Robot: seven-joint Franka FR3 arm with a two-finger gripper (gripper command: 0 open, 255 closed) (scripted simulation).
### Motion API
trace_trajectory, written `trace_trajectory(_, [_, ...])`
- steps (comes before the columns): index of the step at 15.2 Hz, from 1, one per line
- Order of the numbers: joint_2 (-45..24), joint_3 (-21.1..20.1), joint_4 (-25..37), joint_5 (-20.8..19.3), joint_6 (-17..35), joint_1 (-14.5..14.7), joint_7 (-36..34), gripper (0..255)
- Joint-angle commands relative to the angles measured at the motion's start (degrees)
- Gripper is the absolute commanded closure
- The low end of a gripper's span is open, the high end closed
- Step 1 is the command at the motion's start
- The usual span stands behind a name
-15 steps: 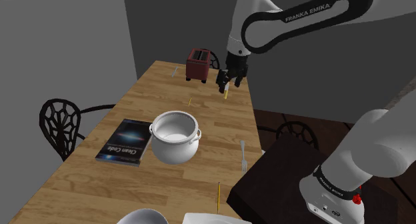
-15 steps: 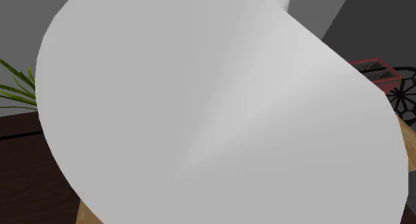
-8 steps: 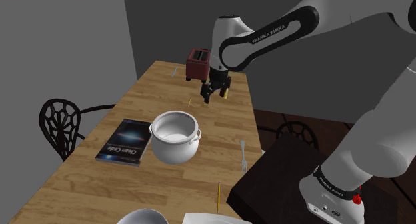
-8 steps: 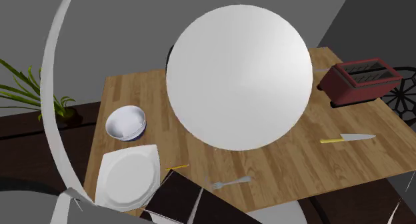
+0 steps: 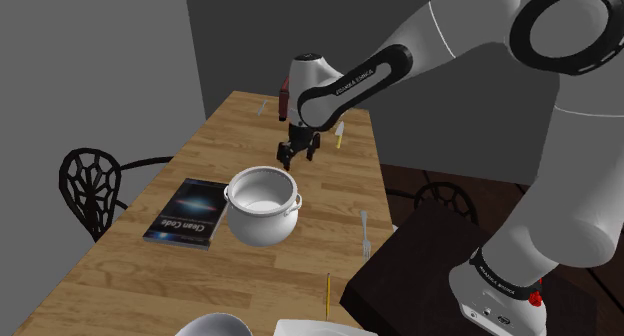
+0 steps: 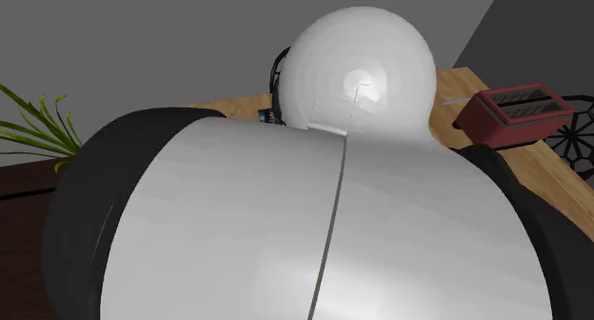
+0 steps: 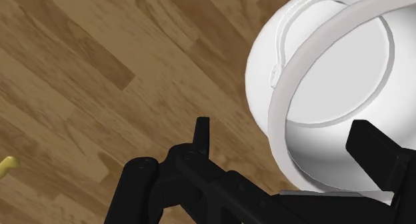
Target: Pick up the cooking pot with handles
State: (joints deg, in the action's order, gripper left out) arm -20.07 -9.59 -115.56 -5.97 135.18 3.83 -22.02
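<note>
Since half a second ago my tool point(image 5: 297, 157) has come away from the yellow-handled knife point(image 5: 340, 136) near the red toaster point(image 6: 519, 109) and swung down the tabletop point(image 5: 300, 259) toward the white cooking pot point(image 5: 262, 206). It now hangs just above the pot's far rim in the shoulder view. In the second exterior view my arm is still in front of the camera and covers most of the tabletop.

The pot itself has not shifted. It sits upright in the middle of the tabletop, just beside the dark book point(image 5: 188, 212).

In the wrist view my tool point(image 7: 283, 129) is spread wide and grasps nothing. One finger point(image 7: 202, 133) is outside the pot's point(image 7: 320, 89) wall, the other over its hollow, with the rim between them. I cannot tell whether either touches it.
</note>
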Motion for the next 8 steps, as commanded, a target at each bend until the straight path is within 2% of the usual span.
trace_trajectory(1, [-4.2, 0.2, 3.6, -0.7, 0.4, 0.7, -0.8, 0])
trace_trajectory(4, [-10.0, 0.6, 8.6, -1.5, 0.8, 1.7, -1.7, 0])
trace_trajectory(8, [-12.2, 0.9, 8.6, -2.0, 3.0, 2.0, -2.0, 0])
